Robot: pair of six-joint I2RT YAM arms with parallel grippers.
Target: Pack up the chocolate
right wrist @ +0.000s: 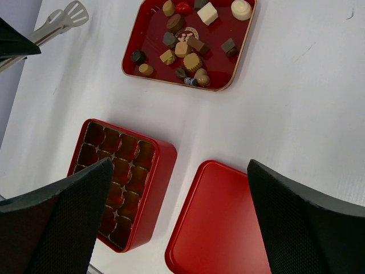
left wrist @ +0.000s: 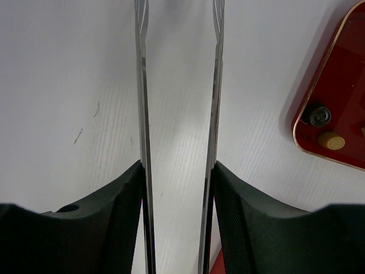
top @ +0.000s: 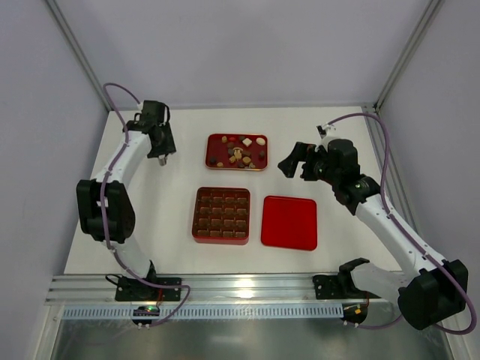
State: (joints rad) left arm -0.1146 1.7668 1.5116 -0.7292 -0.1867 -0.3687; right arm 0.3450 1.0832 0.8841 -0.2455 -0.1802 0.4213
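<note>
Red lacquer marks the gold-rimmed tray (top: 217, 144) at the far middle of the white table (top: 180, 196). It holds all the chocolate (top: 238, 154), a loose cluster of dark, tan and white pieces. None is yet in the red box (top: 221, 239), whose brown grid compartments we see bare just nearer the arms. The flat red lid (top: 289, 222) lies beside the box on its right, apart from it. The left gripper (left wrist: 178, 171) hovers over bare table just left of the tray. Its 2 fingers are pressed against the outer faces of thin metal tongs (left wrist: 142, 85), whose 2 arms run parallel with an empty gap between them. The right gripper (right wrist: 179, 165) hangs above box and lid, fingers spread wide and empty. We judge the step in hand to be the 1st pick. To do it well, we would bring the tong tips over 1 piece at the cluster's edge, such as the dark round one in the tray's near left corner. We would straddle it squarely and squeeze only enough to lift. The pieces are small and crowded, and a hard or skewed pinch may flick 1 away or nudge its neighbours.
</note>
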